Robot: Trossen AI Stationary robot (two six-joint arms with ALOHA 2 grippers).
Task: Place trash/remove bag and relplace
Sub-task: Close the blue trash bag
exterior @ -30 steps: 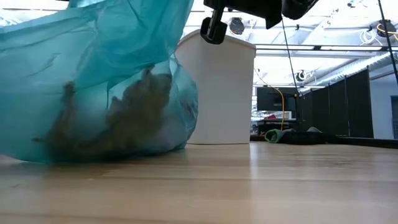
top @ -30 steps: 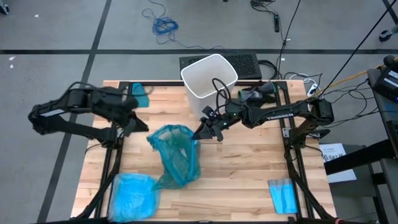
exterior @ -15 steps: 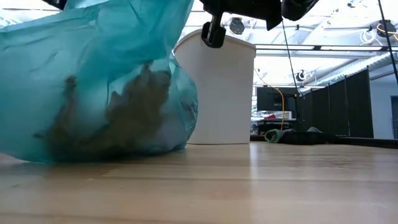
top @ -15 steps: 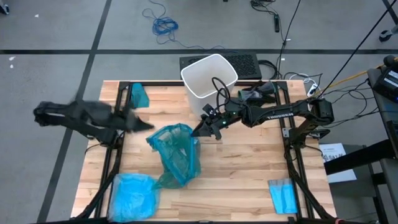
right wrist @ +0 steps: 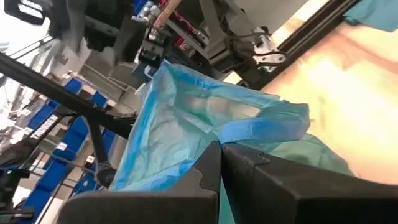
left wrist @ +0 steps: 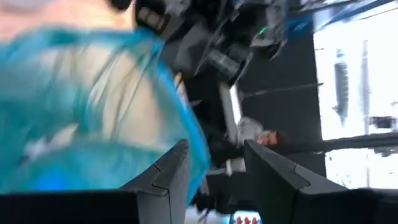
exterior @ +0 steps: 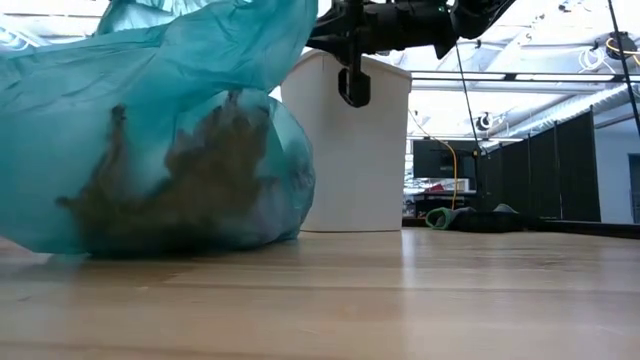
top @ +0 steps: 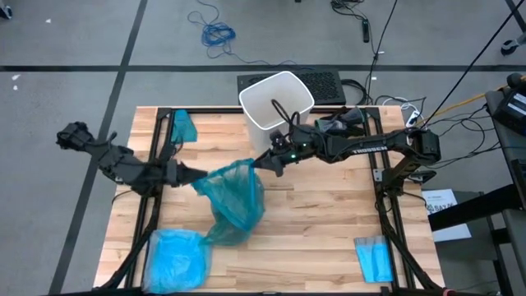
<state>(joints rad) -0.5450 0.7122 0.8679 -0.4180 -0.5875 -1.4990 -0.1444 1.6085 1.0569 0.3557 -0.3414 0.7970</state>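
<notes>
Bag (top: 232, 200) upright, mouth up; right gripper (top: 261, 161) pinches rim, left gripper (top: 191, 175) opposite.

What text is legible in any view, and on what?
"TROSSEN": white letters on the dark robot arm far off in the right wrist view.
White lettering on the dark right arm, high view: too small to read.
Print on the white paper sheet beside the table: too small to read.

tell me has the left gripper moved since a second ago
Yes. In the high view the left gripper has come a short way to the open rim of the bag.
</notes>
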